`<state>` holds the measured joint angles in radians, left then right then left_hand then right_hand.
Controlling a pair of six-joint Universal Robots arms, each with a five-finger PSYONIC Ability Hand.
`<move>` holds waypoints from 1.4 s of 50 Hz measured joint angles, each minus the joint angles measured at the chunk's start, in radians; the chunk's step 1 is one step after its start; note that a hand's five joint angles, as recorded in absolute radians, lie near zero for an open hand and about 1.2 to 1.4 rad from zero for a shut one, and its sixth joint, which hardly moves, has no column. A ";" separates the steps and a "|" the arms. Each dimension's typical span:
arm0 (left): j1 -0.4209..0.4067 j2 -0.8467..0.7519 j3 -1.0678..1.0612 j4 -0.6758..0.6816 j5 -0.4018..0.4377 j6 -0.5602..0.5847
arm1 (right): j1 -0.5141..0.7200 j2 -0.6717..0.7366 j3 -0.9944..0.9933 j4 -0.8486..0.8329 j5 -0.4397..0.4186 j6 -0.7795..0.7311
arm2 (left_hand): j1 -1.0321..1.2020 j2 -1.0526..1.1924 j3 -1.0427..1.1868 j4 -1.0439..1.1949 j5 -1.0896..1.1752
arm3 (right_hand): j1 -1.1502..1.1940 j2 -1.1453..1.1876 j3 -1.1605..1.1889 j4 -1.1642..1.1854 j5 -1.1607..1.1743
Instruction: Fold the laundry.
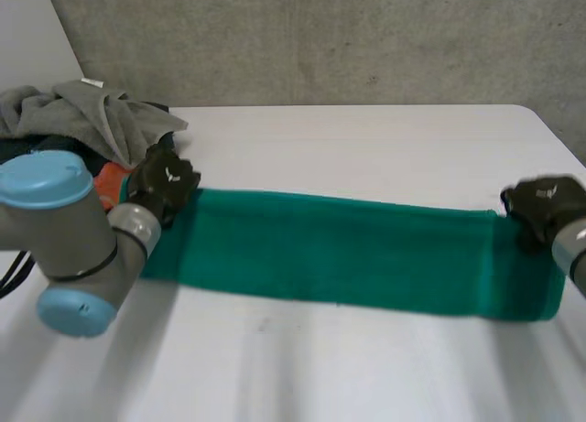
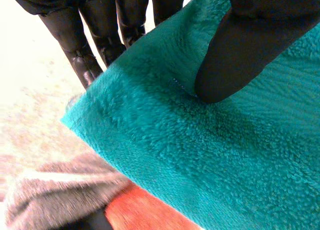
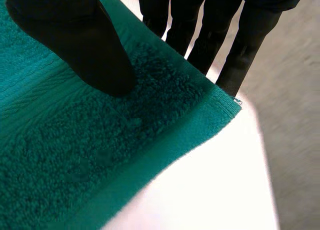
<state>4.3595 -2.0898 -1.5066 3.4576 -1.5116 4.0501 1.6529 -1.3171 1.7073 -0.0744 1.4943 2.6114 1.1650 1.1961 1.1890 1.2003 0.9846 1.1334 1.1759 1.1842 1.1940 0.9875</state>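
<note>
Above the white table (image 1: 366, 147), a green towel (image 1: 348, 253) is held stretched nearly from left edge to right edge. The left hand (image 1: 163, 182) is pinching its far-left corner, the right hand (image 1: 545, 202) its far-right corner. Both should be lifting together, evenly taut, clear of the grey pile (image 1: 92, 120).

No text, number or brand can be read, the green towel (image 1: 348, 253) is seen plain, the small white tag (image 1: 92, 81) on the grey cloth (image 1: 87, 120) is found illegible.

The white table (image 1: 366, 156) has a long green towel (image 1: 339, 253) held stretched above its middle — and a heap of grey cloths (image 1: 82, 120) is sitting at its far left corner, an orange piece (image 1: 112, 177) just beside it.
</note>
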 measured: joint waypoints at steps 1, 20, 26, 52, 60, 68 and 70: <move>0.001 -0.021 0.028 0.007 0.005 0.000 | 0.001 0.019 -0.024 -0.016 0.001 0.003 | 0.000 0.000 0.000 0.000 0.000 | 0.000 0.000 0.000 0.000 0.000; -0.031 -0.460 0.516 0.060 0.018 -0.044 | 0.091 0.494 -0.474 -0.183 0.125 0.006 | -0.978 -0.962 -0.950 -0.969 -0.918 | -0.907 -0.959 -0.965 -0.970 -0.938; -0.066 -0.399 0.456 0.076 0.015 -0.091 | 0.095 0.432 -0.466 -0.127 0.133 0.007 | -0.978 -0.991 -0.979 -0.998 -0.939 | -0.907 -0.964 -0.974 -0.986 -0.944; -0.054 0.007 -0.014 0.090 0.024 -0.317 | -0.044 0.147 0.113 -0.085 -0.101 0.021 | -0.978 -0.991 -0.979 -0.998 -0.939 | -0.089 -0.129 -0.151 -0.161 -0.130; -0.056 0.045 -0.034 0.102 0.024 -0.314 | -0.133 0.178 0.098 -0.149 -0.019 -0.018 | -0.978 -0.991 -0.979 -0.998 -0.939 | -0.009 -0.001 -0.002 0.000 -0.016; -0.056 0.137 -0.088 0.103 0.024 -0.316 | -0.329 0.110 0.058 -0.139 -0.005 -0.275 | -0.978 -0.991 -0.979 -0.998 -0.939 | -0.009 -0.001 -0.002 0.000 -0.011; -0.056 0.154 -0.100 0.103 0.024 -0.317 | -0.330 0.103 0.039 -0.141 -0.011 -0.333 | -0.978 -0.991 -0.979 -0.998 -0.939 | -0.009 -0.001 -0.002 0.000 -0.003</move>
<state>4.3040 -1.9363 -1.6064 3.5607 -1.4873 3.7333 1.3230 -1.2145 1.7465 -0.2156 1.4829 2.2786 0.1869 0.2050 0.2103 0.2021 0.0458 1.1244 1.1750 1.1823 1.1940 0.9843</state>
